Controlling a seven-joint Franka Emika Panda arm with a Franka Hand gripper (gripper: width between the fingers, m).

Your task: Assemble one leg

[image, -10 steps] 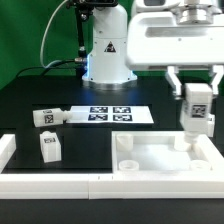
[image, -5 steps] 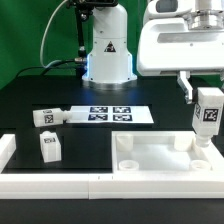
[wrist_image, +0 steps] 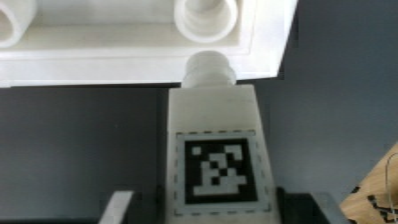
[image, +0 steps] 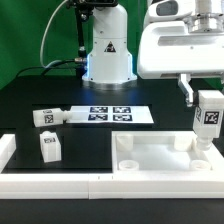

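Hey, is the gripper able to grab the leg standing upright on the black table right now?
Probably not yet: the gripper is shut on another leg, held over the white tabletop. The upright leg itself stands free, with nothing over it.

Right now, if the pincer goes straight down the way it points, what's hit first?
The leg in the pincer leads; its tip would probably land on the tabletop's corner, though depth is unclear.

Bright, even light, with the white tabletop (image: 160, 166) nearly blown out; the wrist view is soft, the leg (wrist_image: 217, 135) blurred up close.
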